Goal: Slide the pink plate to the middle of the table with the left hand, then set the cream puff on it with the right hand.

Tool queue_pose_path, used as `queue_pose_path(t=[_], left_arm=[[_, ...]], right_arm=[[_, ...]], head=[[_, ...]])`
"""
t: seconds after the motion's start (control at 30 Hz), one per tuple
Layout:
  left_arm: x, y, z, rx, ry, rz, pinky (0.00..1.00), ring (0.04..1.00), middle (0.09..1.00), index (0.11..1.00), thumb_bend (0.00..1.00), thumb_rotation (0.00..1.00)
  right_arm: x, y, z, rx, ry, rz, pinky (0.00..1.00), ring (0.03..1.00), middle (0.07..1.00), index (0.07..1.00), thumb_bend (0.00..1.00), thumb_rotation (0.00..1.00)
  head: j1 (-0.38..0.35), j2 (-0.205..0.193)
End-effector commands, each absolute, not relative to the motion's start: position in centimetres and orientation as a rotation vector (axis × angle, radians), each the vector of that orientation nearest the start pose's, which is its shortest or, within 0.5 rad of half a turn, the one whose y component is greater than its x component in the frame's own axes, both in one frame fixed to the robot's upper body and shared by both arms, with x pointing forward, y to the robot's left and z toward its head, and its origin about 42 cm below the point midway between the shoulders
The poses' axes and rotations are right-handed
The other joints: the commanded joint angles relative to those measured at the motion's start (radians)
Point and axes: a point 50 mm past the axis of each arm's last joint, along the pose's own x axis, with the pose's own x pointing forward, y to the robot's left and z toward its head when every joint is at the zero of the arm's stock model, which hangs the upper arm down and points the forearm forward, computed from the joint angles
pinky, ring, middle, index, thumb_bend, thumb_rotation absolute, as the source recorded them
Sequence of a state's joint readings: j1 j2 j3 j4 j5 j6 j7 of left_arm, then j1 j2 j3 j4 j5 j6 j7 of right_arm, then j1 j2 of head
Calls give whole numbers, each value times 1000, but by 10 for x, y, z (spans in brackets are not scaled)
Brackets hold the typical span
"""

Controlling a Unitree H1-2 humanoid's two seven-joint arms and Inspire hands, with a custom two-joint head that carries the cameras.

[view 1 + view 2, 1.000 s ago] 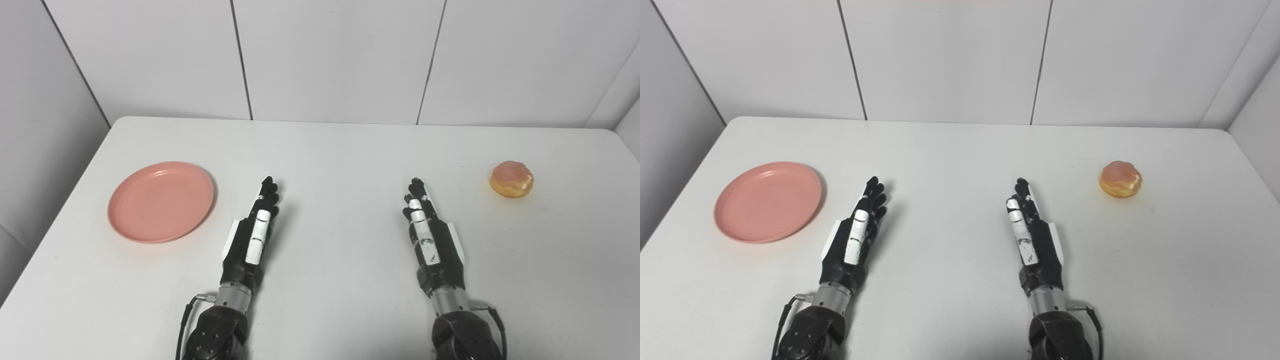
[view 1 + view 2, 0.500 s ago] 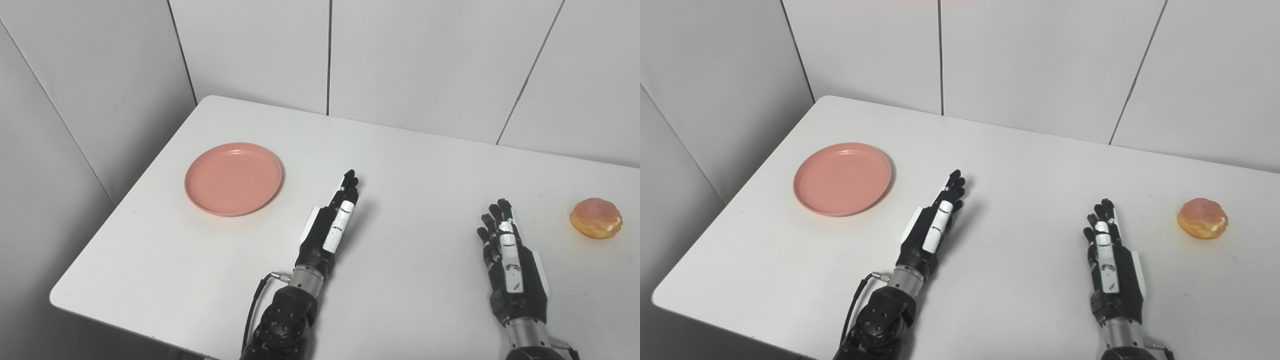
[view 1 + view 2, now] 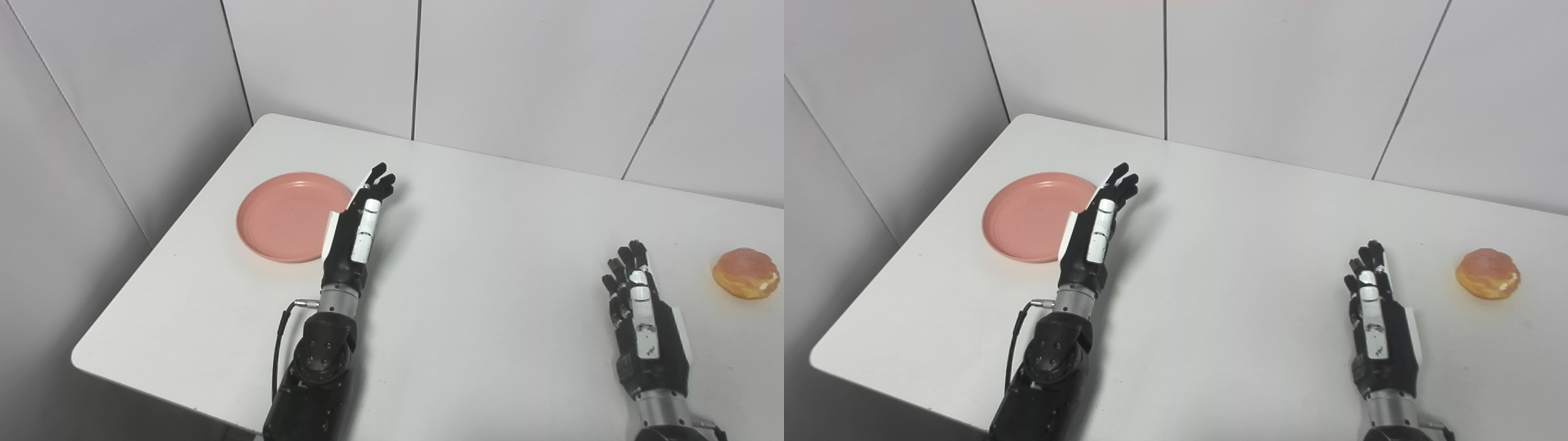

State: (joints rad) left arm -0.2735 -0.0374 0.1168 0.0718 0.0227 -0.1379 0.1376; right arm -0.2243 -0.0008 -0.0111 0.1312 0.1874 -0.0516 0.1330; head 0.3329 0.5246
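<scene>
The pink plate (image 3: pixel 282 215) lies on the white table (image 3: pixel 490 257) near its left edge. My left hand (image 3: pixel 358 223) is open, fingers straight, raised over the plate's right rim and covering part of it; I cannot tell whether it touches the plate. The cream puff (image 3: pixel 745 273), golden with a pink top, sits at the far right of the table. My right hand (image 3: pixel 643 312) is open, fingers straight, low over the table to the left of the puff, apart from it. The same scene shows in the right eye view, with the plate (image 3: pixel 1029 214) and the puff (image 3: pixel 1487 273).
White wall panels stand behind the table and to its left. The table's left edge and back left corner (image 3: pixel 79 361) lie close to the plate. A black cable (image 3: pixel 282 343) loops beside my left wrist.
The camera has swung left since one second ago. My left hand has moved forward and left, from the table's middle to the plate's right rim. The right hand, plate and puff have stayed put.
</scene>
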Motion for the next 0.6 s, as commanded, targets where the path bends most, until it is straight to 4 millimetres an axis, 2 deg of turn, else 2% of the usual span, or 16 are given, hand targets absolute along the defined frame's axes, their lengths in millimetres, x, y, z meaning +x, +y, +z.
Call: queue_pose_path(t=[0.0,0.13,0.23,0.37,0.4,0.5,0.57], left_arm=[[374,222,200,-49,-420,214,879,824,824,816,720,1000],[380,244,210,-31,-453,271,824,785,786,785,706,1000],[382,256,214,-35,-456,306,823,776,770,766,764,1000],[384,277,217,-42,-439,378,886,760,747,745,767,1000],[385,280,218,-44,-435,391,877,751,733,731,755,1000],[389,305,216,-36,-442,442,829,742,728,725,728,1000],[391,318,215,-37,-436,485,794,726,717,711,741,1000]], right_arm=[[343,-192,110,186,-111,172,1000,1000,1000,1000,669,852],[344,-192,109,183,-111,178,1000,1000,1000,1000,680,875],[344,-192,109,189,-109,179,1000,1000,1000,1000,693,861],[344,-194,109,188,-112,175,1000,1000,1000,1000,674,851],[344,-195,109,187,-113,173,1000,1000,1000,1000,670,841],[345,-196,109,190,-113,172,1000,1000,1000,1000,669,817],[345,-196,109,186,-115,168,1000,1000,1000,1000,654,816]], head=[[2,-1],[5,-1],[9,-1],[11,-3],[11,-3],[11,-4],[13,-3]])
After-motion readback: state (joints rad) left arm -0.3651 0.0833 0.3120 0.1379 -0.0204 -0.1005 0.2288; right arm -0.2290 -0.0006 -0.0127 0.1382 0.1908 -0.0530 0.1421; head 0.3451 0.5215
